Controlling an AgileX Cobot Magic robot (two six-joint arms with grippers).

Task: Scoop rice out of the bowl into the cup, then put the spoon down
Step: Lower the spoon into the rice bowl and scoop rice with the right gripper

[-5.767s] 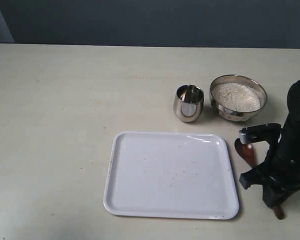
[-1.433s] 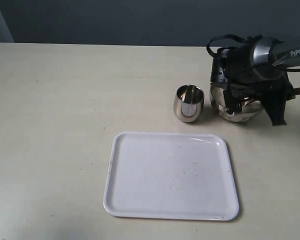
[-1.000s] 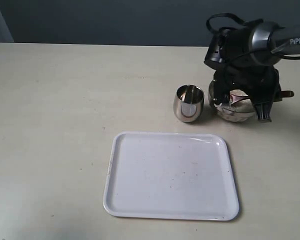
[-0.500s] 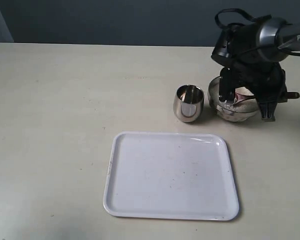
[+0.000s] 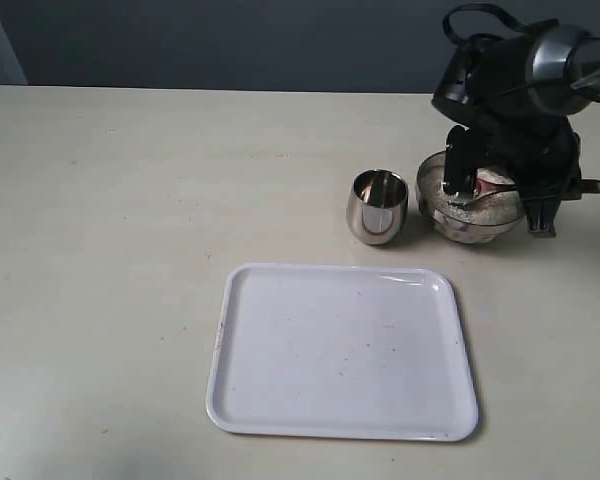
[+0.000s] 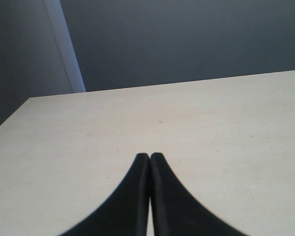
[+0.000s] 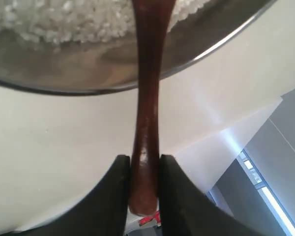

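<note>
My right gripper (image 7: pixel 144 160) is shut on the end of the spoon's (image 7: pixel 147 103) dark brown handle. The handle runs over the rim of the steel bowl (image 7: pixel 88 73) and its head is down among the white rice (image 7: pixel 54 22). In the exterior view the right arm hangs over the bowl (image 5: pixel 470 212) at the back right, with the spoon's head (image 5: pixel 488 185) just showing inside it. The small steel cup (image 5: pixel 378 206) stands upright just left of the bowl. My left gripper (image 6: pixel 149 156) is shut on nothing above bare table.
A white rectangular tray (image 5: pixel 342 350) lies in front of the cup and bowl, nearer the table's front edge. The pale table (image 5: pixel 130 230) stretches wide to the left. A dark wall runs behind the table's far edge.
The right arm picked the spoon up from beside the tray and carried it over the bowl. In the last second it has shifted slightly right, the spoon's head staying in the bowl.
</note>
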